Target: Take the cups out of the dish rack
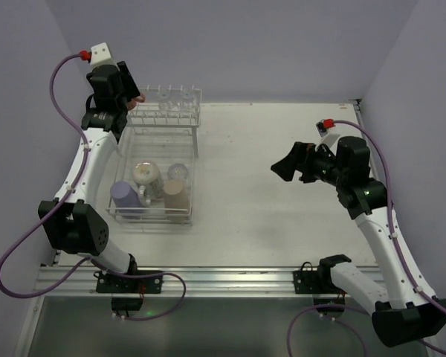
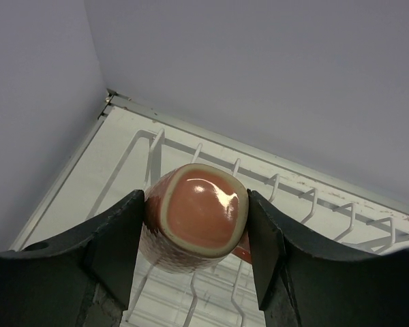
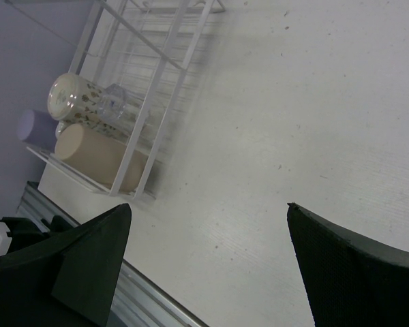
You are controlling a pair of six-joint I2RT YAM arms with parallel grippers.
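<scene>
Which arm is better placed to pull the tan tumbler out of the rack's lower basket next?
Probably right: the right tool is open and empty, facing the tan tumbler across the table; the left tool is shut on the pink mug over the dish rack.

text: none legible | labels: none | numbers: none | signs: none

Your left gripper (image 1: pixel 125 95) hides most of the salmon mug (image 1: pixel 138 97) from above; its handle (image 2: pixel 243 253) barely peeks out; upper-shelf glasses (image 1: pixel 175 100) too faint to count.
</scene>
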